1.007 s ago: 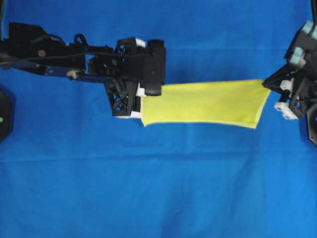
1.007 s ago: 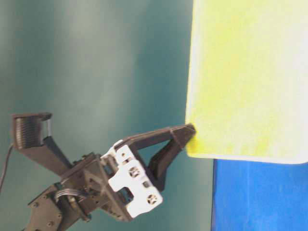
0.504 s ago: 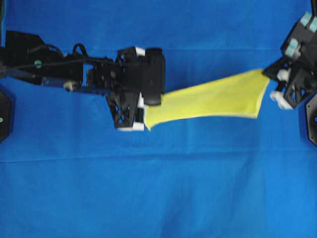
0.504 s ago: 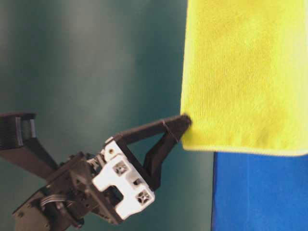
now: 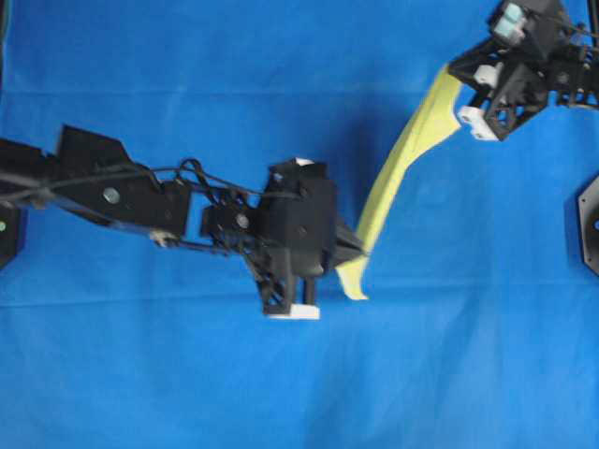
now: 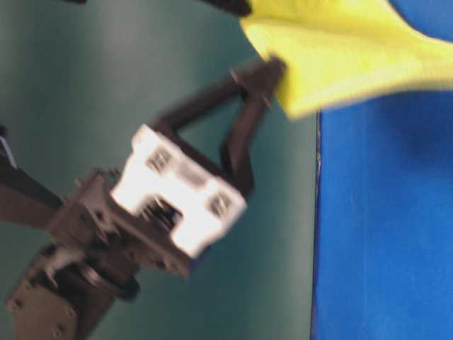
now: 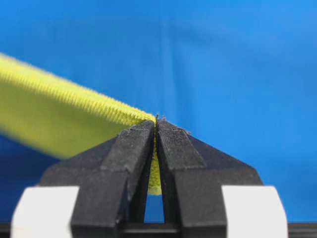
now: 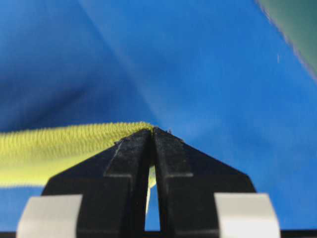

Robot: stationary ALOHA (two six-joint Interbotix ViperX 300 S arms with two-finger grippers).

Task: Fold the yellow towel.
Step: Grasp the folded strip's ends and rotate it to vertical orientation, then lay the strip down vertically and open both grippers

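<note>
The end effector (image 6: 269, 71) pinches the yellow towel (image 6: 340, 49) by its corner.

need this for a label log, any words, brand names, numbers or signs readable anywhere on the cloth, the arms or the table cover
None: no text, brand, number or sign can be read in any view.
Bright yellow-green microfibre towel: plain, no tag showing.
Black left gripper and black right gripper: plain pads and white blocks, unmarked.
Blue table cover: plain.
The table-level view is blurred, so fine print there could not be told.

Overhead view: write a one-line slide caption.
Both grippers, left and right, pinch opposite ends of the yellow towel above the blue table cover.
</note>
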